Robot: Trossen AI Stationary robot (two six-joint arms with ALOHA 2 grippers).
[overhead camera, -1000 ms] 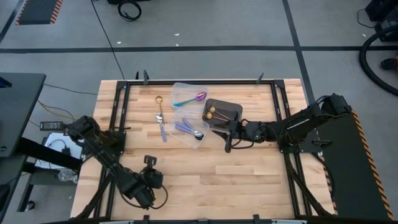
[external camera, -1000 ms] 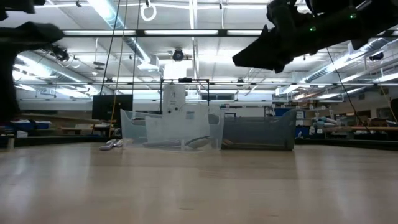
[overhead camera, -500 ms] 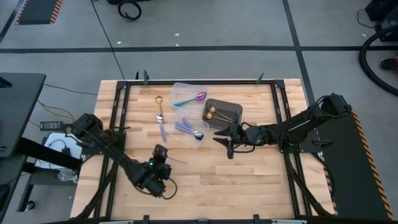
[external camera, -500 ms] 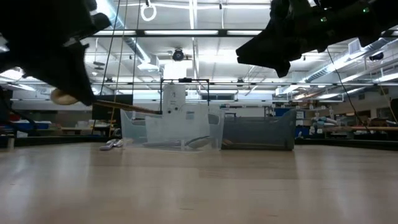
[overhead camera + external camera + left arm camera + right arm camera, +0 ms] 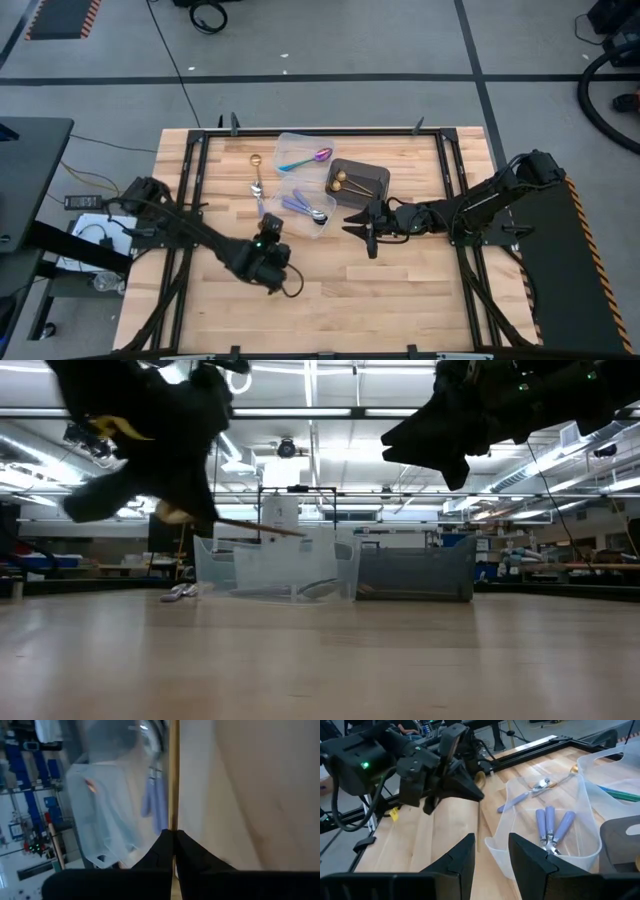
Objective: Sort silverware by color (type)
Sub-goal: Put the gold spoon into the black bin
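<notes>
My left gripper hangs over the table's middle, near the clear tubs, shut on a gold spoon. My right gripper hovers open near the dark bin, which holds gold spoons. One clear tub holds an iridescent spoon with a teal handle. The other tub holds lavender-handled spoons. A gold spoon and a lavender-handled spoon lie flat on the table left of the tubs. My left gripper pinches the gold spoon's handle between its two fingers, close to the bowl. The rest of the handle sticks out past the fingertips, roughly level, toward the tubs. The spoon is lifted clear of the table.
The tubs and the bin stand together at the table's far middle. Bare wood spreads over the near half. A black frame runs along the table's edges.
My left gripper has swung from the near left of the table toward the far right, closing on the tubs, and has carried the gold spoon along, lifted clear, with the handle pointing ahead.
</notes>
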